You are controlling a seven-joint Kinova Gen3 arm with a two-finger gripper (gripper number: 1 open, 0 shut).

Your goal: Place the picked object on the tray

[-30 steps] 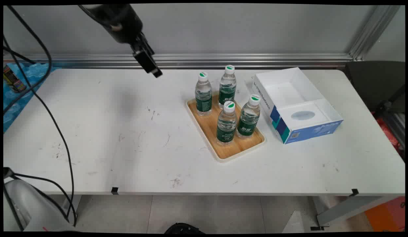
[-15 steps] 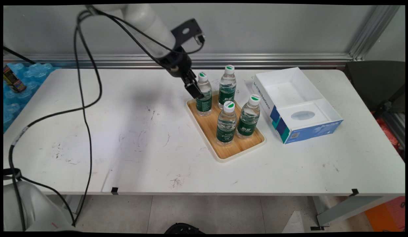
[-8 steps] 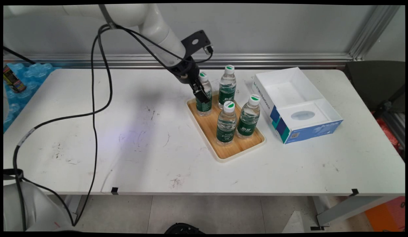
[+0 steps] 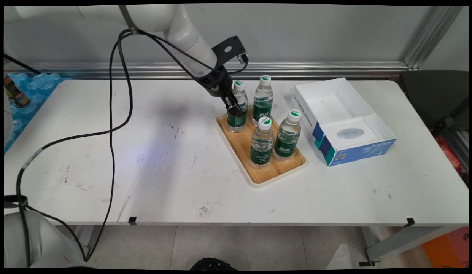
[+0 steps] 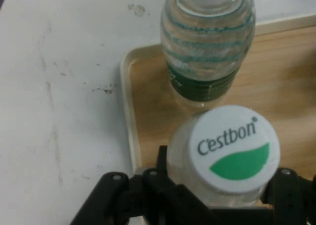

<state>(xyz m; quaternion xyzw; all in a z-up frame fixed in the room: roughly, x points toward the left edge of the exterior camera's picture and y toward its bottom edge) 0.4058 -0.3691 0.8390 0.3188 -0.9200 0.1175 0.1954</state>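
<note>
My gripper (image 4: pixel 235 107) is shut on the back-left water bottle (image 4: pixel 236 119) of several standing on a wooden tray (image 4: pixel 263 173). It grips the bottle below the neck, from the left. In the hand view the bottle's white cap (image 5: pixel 232 148) with a green leaf and "C'estbon" sits between the gripper (image 5: pixel 222 188) fingers (image 5: pixel 165 166). A second bottle (image 5: pixel 207 42) stands beyond it on the tray (image 5: pixel 148 111). In the main view that neighbour (image 4: pixel 263 101) stands just right of the held one, and two more bottles (image 4: pixel 261 144) (image 4: pixel 288 139) stand nearer the tray's front.
An open white and blue box (image 4: pixel 342 118) lies right of the tray. A blue shrink-wrapped pack (image 4: pixel 23 95) sits at the table's far left edge. Black cables (image 4: pixel 112 125) hang from the arm over the table's left half.
The arm came down from the upper left to the back-left bottle and its fingers closed on it. The bottle's cap has shifted slightly up and to the right since half a second ago.
</note>
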